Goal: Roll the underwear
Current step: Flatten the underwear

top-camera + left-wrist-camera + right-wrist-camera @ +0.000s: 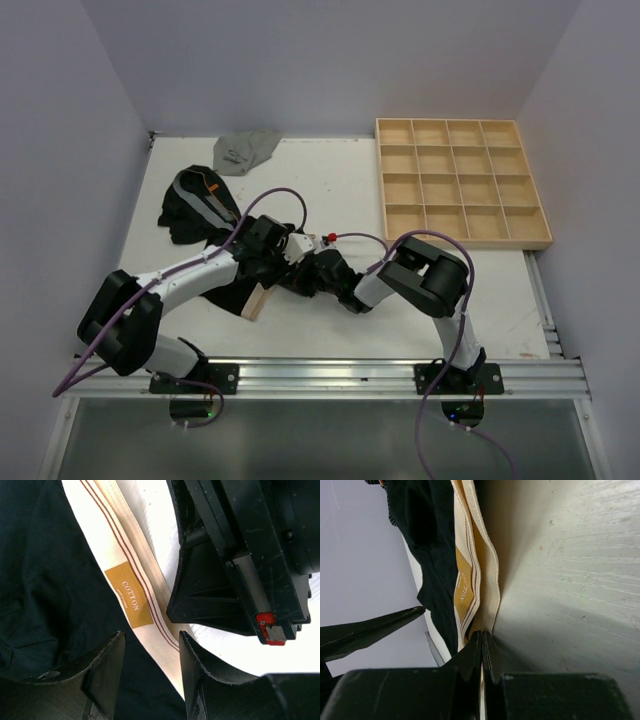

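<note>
A black brief (45, 580) with a cream waistband (117, 545) and a yellow "COTTON" label lies on the white table under both grippers. In the top view its waistband end (255, 300) sticks out below the left arm. My left gripper (150, 640) is open, its fingers straddling the waistband and black cloth. My right gripper (481, 635) is shut on the edge of the waistband (485, 575), low at the table, and its body shows in the left wrist view (240, 555). The two grippers meet at the table's middle (295, 268).
A second black brief with a grey waistband (195, 205) lies at the back left. A plain grey brief (245, 150) lies at the far edge. The wooden grid tray (462, 125) stands at the back right.
</note>
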